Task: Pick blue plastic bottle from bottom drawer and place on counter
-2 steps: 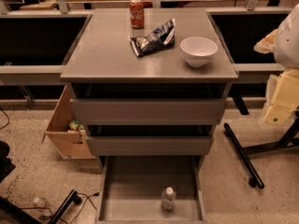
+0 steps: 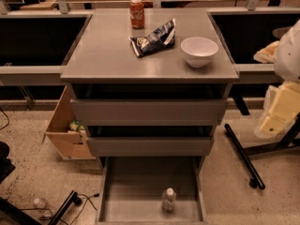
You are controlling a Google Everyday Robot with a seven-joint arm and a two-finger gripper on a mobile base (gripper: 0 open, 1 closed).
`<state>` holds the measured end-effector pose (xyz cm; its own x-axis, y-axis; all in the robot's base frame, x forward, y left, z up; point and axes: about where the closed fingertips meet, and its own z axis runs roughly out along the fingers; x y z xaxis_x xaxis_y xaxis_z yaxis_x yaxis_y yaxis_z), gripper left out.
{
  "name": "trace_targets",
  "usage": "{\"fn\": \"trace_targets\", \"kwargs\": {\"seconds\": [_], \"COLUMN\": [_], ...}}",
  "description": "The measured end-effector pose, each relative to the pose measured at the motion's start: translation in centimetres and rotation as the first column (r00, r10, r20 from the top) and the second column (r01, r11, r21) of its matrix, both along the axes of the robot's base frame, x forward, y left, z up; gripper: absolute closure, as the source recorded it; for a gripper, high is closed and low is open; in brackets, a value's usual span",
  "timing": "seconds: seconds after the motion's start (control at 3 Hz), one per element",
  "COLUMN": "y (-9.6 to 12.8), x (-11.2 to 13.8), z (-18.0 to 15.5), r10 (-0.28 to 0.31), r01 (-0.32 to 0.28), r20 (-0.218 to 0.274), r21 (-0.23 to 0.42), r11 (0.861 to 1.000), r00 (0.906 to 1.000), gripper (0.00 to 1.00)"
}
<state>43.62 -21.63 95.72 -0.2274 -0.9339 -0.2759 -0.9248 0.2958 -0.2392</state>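
Observation:
The blue plastic bottle, clear with a white cap, stands upright on the floor of the open bottom drawer, near its front and right of centre. The grey counter lies above the two closed drawers. My gripper, cream-yellow below the white arm, hangs at the right edge of the view. It is beside the cabinet above the height of the counter, far from the bottle.
On the counter stand a red soda can, a chip bag and a white bowl. A cardboard box sits on the floor to the left. A black stand leg lies on the floor to the right.

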Motion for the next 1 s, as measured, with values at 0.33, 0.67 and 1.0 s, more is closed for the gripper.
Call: {"fn": "trace_targets", "kwargs": {"seconds": [0.33, 0.67, 1.0], "y": [0.1, -0.2, -0.8], "x": [-1.7, -3.2, -2.8], "z": [-5.0, -11.1, -16.6], "r10": [0.010, -0.002, -0.041], "r01": [-0.012, -0.013, -0.010], "r20": [0.016, 0.049, 0.116], "r21": [0.138, 0.286, 0.405], "r11": [0.990, 0.958, 0.914], "r00": [0.9998, 0.9988, 0.9924], "gripper": [0.00, 0.00, 0.00]}}
